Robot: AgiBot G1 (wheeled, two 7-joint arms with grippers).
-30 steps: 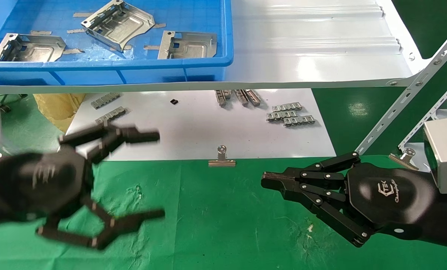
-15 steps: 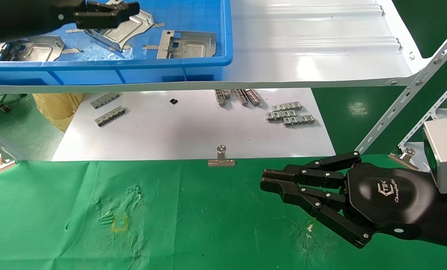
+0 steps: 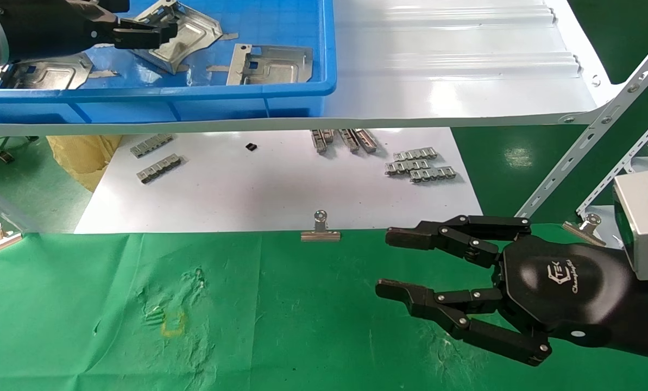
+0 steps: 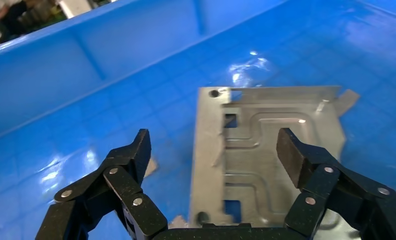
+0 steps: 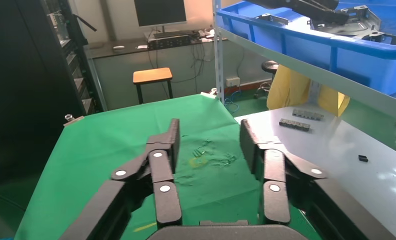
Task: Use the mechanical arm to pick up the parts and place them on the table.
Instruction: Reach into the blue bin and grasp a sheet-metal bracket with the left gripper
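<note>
Three silver parts lie in the blue bin point(image 3: 193, 100): one at the left point(image 3: 46, 73), one in the middle point(image 3: 188, 32) and one at the right point(image 3: 272, 64). My left gripper point(image 3: 150, 30) is open inside the bin, right over the middle part. In the left wrist view the gripper point(image 4: 213, 150) straddles that part point(image 4: 265, 145), holding nothing. My right gripper point(image 3: 394, 263) is open and empty well above the green table point(image 3: 280, 326). It also shows in the right wrist view point(image 5: 208, 140).
The bin stands on a white shelf point(image 3: 454, 70) above a white sheet point(image 3: 280, 190) with small ribbed strips point(image 3: 421, 165). A binder clip point(image 3: 320, 231) sits at the cloth's far edge. A yellow square outline point(image 3: 173, 323) marks the cloth. Slotted shelf struts point(image 3: 590, 141) stand at the right.
My left arm has gone from over the green cloth into the blue bin, over the middle part. My right gripper has opened from shut.
</note>
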